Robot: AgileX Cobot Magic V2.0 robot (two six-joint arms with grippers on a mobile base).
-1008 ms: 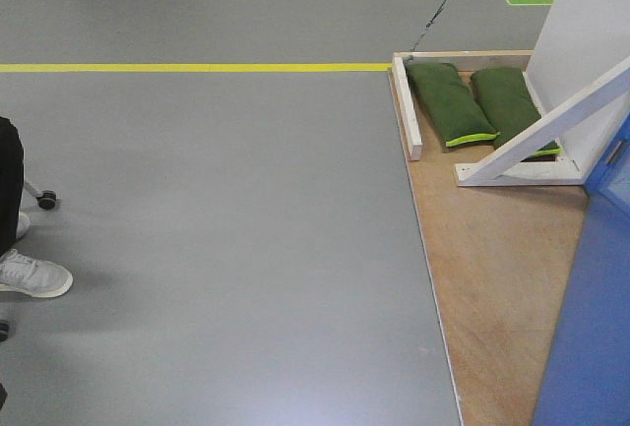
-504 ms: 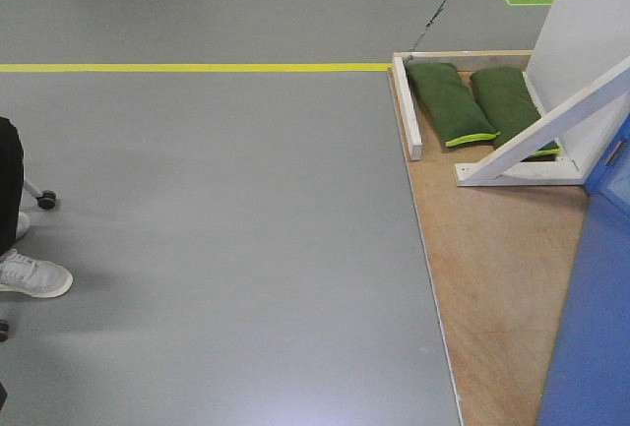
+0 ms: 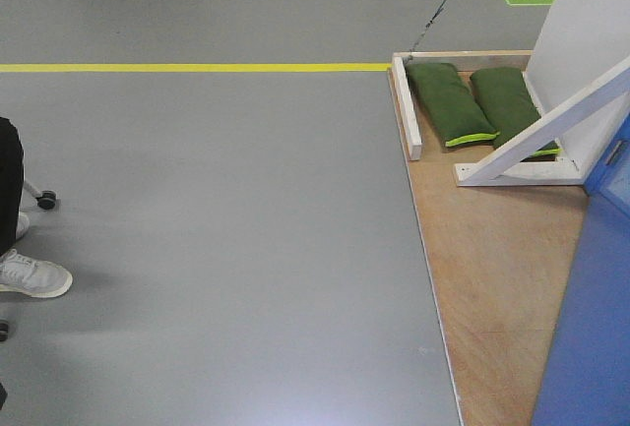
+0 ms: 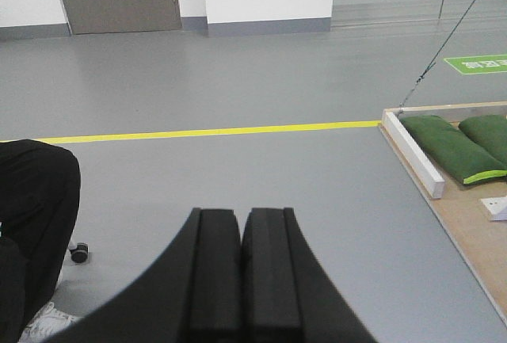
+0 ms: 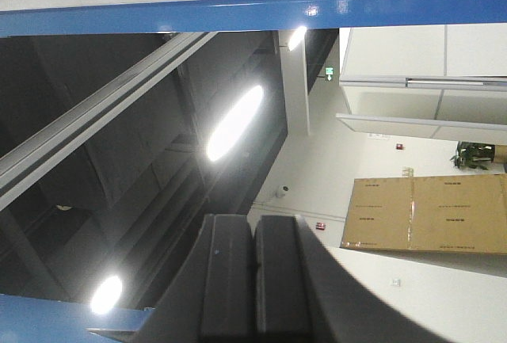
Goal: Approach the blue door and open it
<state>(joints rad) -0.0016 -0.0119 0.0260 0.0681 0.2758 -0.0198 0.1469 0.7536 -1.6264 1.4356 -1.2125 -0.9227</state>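
Our left gripper (image 4: pixel 242 220) is pressed fully together, pad against pad, with nothing between. It hangs over the grey floor (image 4: pixel 261 169). Our right gripper (image 5: pixel 253 228) is likewise closed and empty, and it points up at a dark ceiling with bright lamps. A blue band (image 5: pixel 238 12) crosses the top of that view; we cannot tell whether it belongs to the door.

Near left of the left gripper we see a black trouser leg (image 4: pixel 32 216), and farther off a yellow line (image 4: pixel 206 131) runs across the floor.

In the front view the blue door (image 3: pixel 591 328) fills the near right corner, with a metal plate (image 3: pixel 615 153) on its edge. It stands on a plywood base (image 3: pixel 492 269). Beyond it a white brace (image 3: pixel 536 136) slants up to the white wall panel (image 3: pixel 591 32). Two green sandbags (image 3: pixel 448 101) lie side by side at the base's far end. A white shoe (image 3: pixel 30 273) sits at the left edge.
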